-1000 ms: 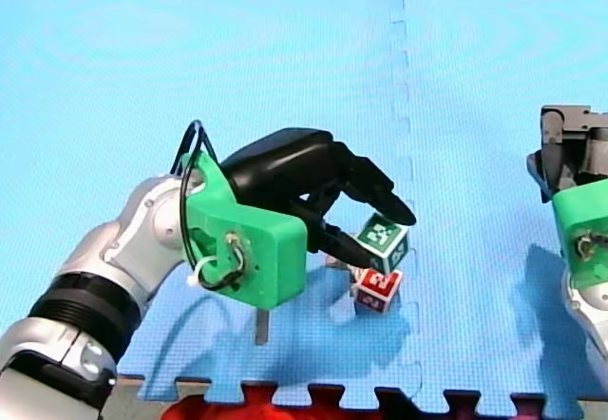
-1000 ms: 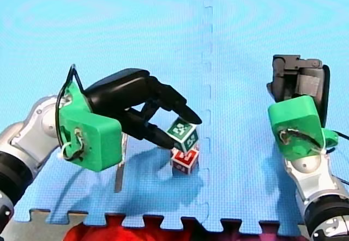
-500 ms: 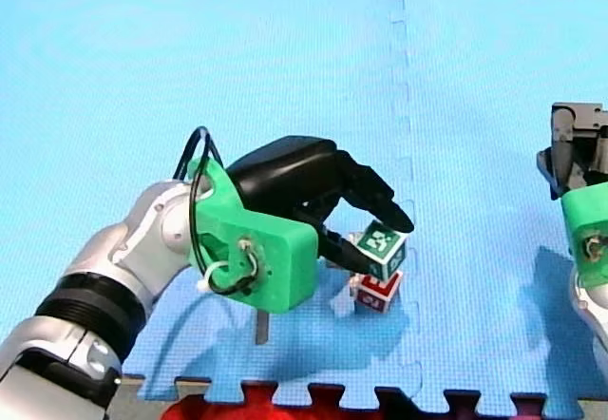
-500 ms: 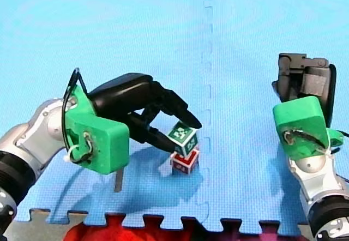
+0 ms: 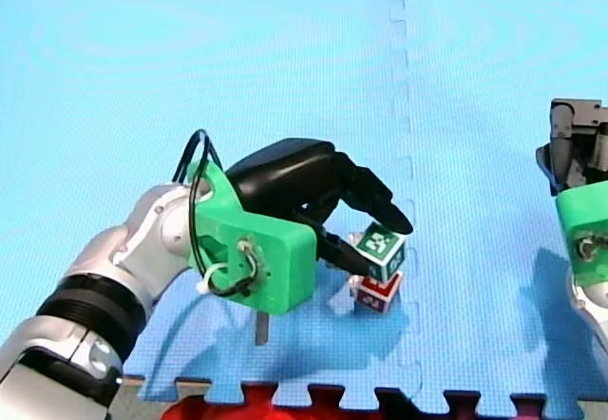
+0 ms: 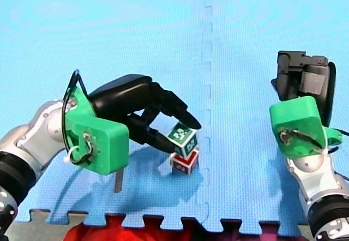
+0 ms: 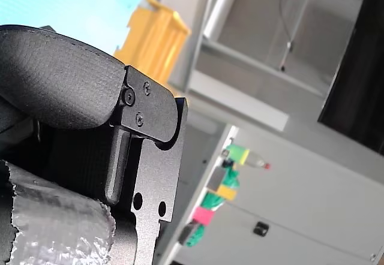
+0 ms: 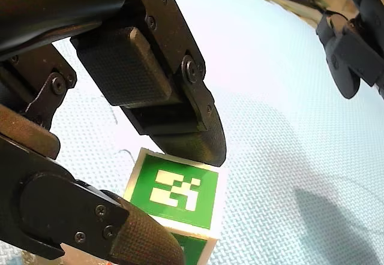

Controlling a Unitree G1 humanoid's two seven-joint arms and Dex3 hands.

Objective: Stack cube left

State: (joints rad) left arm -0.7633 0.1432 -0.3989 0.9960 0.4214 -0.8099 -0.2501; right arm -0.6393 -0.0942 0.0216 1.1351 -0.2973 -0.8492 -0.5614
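A green cube (image 5: 380, 246) with a white pattern is held just above a red cube (image 5: 376, 293) near the front of the blue mat. My left hand (image 5: 373, 241) comes in from the left and is shut on the green cube, one black fingertip on its far side and the thumb on its near side. The second wrist view shows the same green cube (image 8: 174, 196) pinched between the black fingers (image 8: 174, 121). My right hand (image 6: 302, 83) hangs above the mat at the right edge, well away from the cubes, holding nothing.
The blue foam mat (image 5: 285, 78) has a jigsaw seam (image 5: 404, 106) running back from just right of the cubes. A thin grey strip (image 5: 261, 327) lies on the mat under my left wrist. Something red (image 5: 247, 410) shows past the mat's front edge.
My left hand has shifted the green cube slightly down and squarer over the red cube. The right hand has barely moved.
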